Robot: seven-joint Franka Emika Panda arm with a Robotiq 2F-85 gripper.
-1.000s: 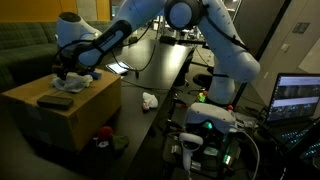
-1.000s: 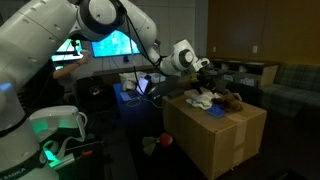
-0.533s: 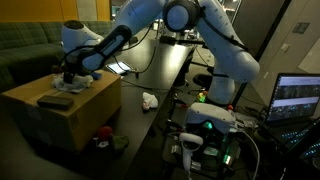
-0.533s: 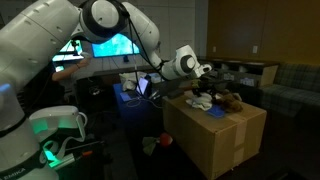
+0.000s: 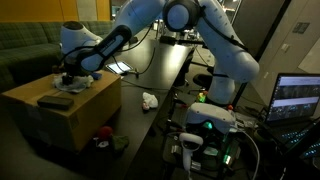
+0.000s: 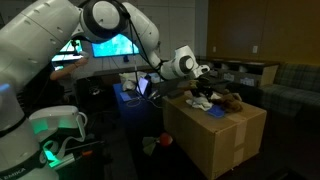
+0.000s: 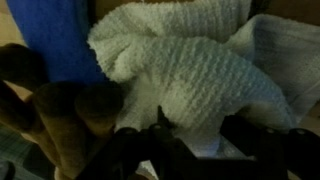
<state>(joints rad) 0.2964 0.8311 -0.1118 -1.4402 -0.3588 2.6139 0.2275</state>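
The tool [image 5: 68, 78] has dipped lower than a second ago and now sits on the white towel [image 7: 190, 80]. The towel is soft, bumpy and bunched up (like a little hill), on the cardboard box [image 5: 75, 118]. Beside it lie a smooth blue cloth [image 7: 50, 35] and a brown fuzzy thing [image 7: 60, 125]. The tool stands a little over half open; I cannot tell whether it is moving wider or narrower.

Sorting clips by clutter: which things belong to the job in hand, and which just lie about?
In hand: gripper, white towel under it, cardboard box.
Lying about: blue cloth, brown plush item, dark flat item, white scrap on table.
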